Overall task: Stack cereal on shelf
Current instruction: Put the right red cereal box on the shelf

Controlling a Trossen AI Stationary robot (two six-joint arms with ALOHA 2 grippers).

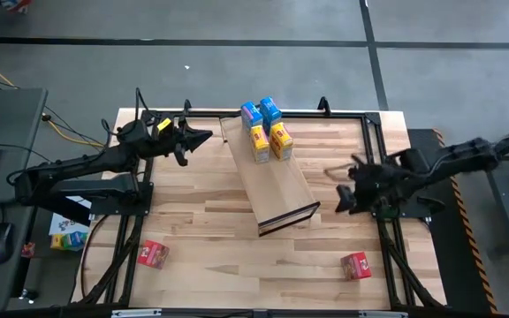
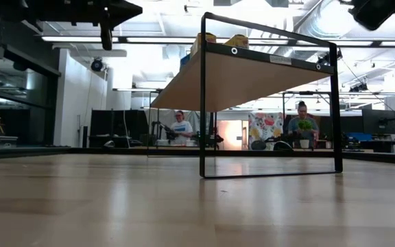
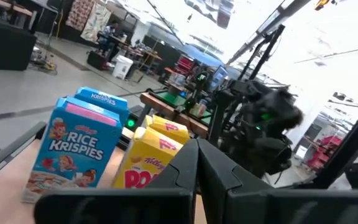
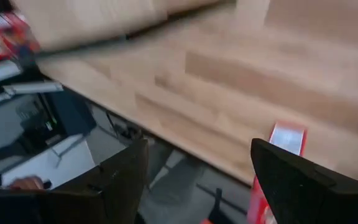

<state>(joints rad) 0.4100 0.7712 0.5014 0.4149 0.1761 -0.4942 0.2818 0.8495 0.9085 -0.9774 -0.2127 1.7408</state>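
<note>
The table [image 1: 237, 221] carries the shelf [image 1: 277, 181], lying slantwise at its middle. Two blue boxes [image 1: 261, 112] and two yellow boxes [image 1: 270, 141] stand at the shelf's far end; two red boxes [image 1: 153, 254] lie apart near the table's front edge. The left gripper [image 1: 203, 137] hovers beside the shelf's far end, jaws closed and empty. The right gripper [image 1: 343, 187] hangs near the table's right side, jaws wide.

We look past the left gripper [image 3: 197, 163], whose two dark fingers meet in a closed point low in the frame. Just beyond them stand two blue Rice Krispies boxes [image 3: 73, 149], one behind the other, on the tan shelf [image 3: 8, 171]. Beside these are two yellow cereal boxes [image 3: 151, 155], partly hidden by the fingers. Farther off, the other dark arm [image 3: 263, 124] shows a green light, with a bright workshop room behind it.
</note>
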